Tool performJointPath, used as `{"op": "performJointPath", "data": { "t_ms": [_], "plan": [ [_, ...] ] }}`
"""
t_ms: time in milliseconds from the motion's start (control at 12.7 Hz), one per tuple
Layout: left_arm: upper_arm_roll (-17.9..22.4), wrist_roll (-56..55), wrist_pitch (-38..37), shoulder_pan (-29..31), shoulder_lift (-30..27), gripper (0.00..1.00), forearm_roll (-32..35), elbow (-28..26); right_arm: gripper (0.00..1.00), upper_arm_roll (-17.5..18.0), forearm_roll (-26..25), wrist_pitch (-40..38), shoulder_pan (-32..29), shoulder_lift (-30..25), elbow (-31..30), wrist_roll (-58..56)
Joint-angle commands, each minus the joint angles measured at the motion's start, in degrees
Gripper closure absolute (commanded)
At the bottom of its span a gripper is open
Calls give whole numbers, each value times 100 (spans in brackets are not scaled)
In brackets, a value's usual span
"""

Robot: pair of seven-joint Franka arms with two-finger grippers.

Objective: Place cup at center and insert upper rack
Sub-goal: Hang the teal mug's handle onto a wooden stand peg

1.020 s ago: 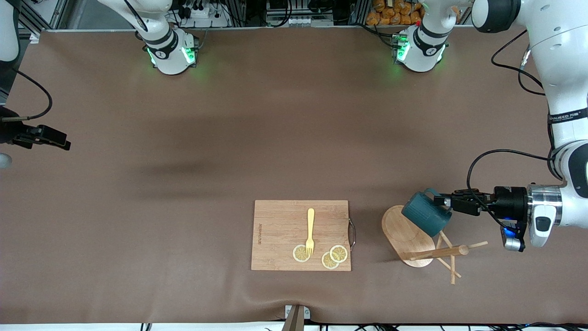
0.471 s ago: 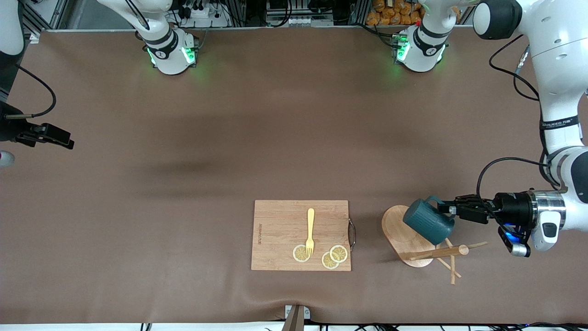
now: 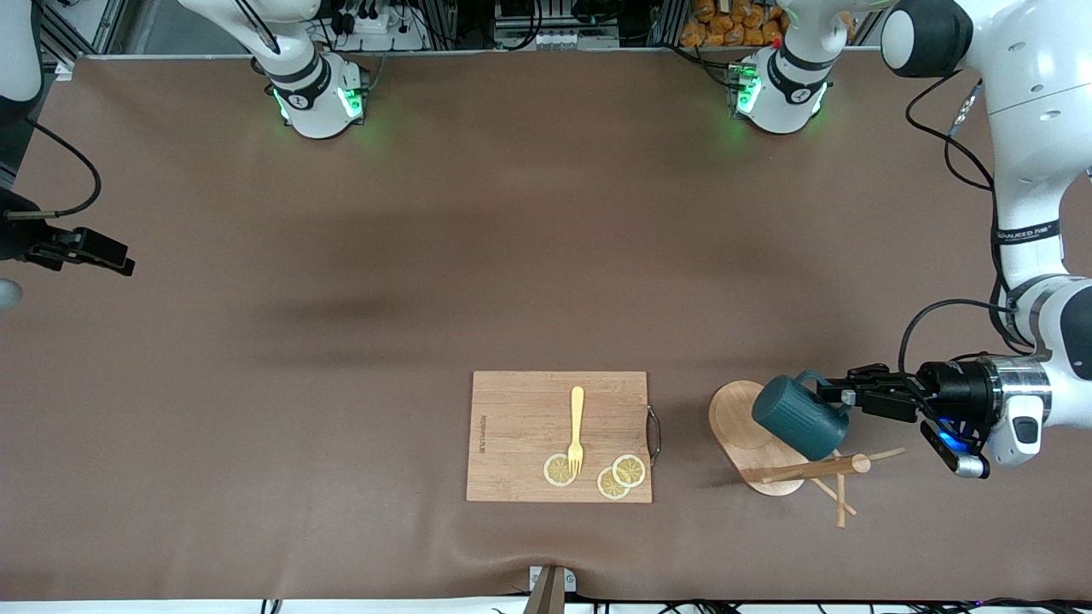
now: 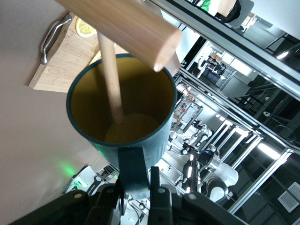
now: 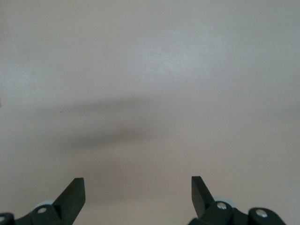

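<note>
The teal cup [image 3: 798, 418] hangs tilted over the upper rack [image 3: 744, 424]. My left gripper [image 3: 832, 396] is shut on the cup's handle. The rack is a light wooden mug tree with an oval base. It stands upright on its base, and its post [image 3: 815, 467] points up. In the left wrist view the cup [image 4: 140, 136] shows its yellow inside, and a thin peg [image 4: 110, 79] reaches into it below the post's end [image 4: 122, 28]. The left gripper [image 4: 136, 183] clamps the handle there. My right gripper [image 3: 102, 256] waits open near the right arm's end; it [image 5: 138, 192] holds nothing.
A bamboo cutting board [image 3: 520, 418] with a yellow fork [image 3: 576, 426] and lemon slices [image 3: 621, 476] lies beside the rack, toward the table's middle. Loose-looking crossed pegs [image 3: 840, 499] stick out near the rack's post.
My left gripper has drawn slightly toward the left arm's end of the table, carrying the cup along over the rack's base. The right gripper has barely shifted.
</note>
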Motion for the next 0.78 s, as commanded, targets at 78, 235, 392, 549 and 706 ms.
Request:
{"op": "performJointPath", "data": {
  "t_ms": [78, 235, 392, 549, 706],
  "plan": [
    [-12, 88, -63, 74, 85, 100, -429, -70, 0, -71, -8, -52, 79, -91, -44, 126],
    [-12, 96, -71, 83, 111, 100, -464, -158, 0, -71, -8, -44, 79, -91, -53, 134],
    [-12, 96, -71, 83, 112, 100, -683, -333, 0, -71, -8, -35, 79, -91, -53, 134],
    [-12, 96, -71, 109, 112, 100, -702, -343, 0, -71, -8, -35, 79, -82, -53, 160],
    [-21, 96, -71, 144, 120, 100, -728, -386, 0, -71, 1, -26, 88, -82, -53, 205]
  ]
}}
